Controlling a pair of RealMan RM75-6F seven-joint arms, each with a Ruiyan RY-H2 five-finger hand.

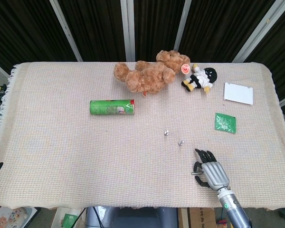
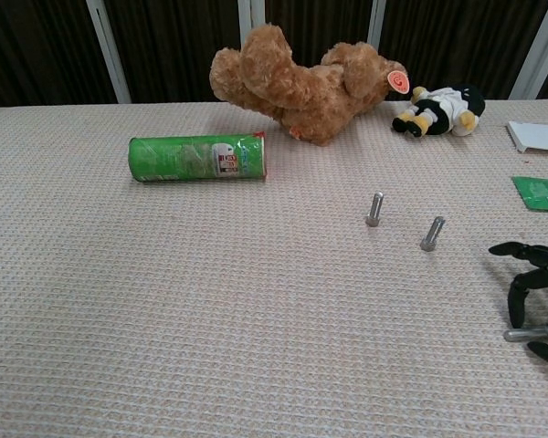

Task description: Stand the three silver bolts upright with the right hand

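The right hand [image 1: 210, 170] has a silver ribbed back, black fingers [image 2: 521, 285] and a grey wrist tube with a green mark

lab-like test table [image 1: 47, 142], dark curtained backdrop [image 1: 95, 28]

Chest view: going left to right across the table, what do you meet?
Green can → teddy bear → first upright bolt → second upright bolt → lying bolt at the right hand.
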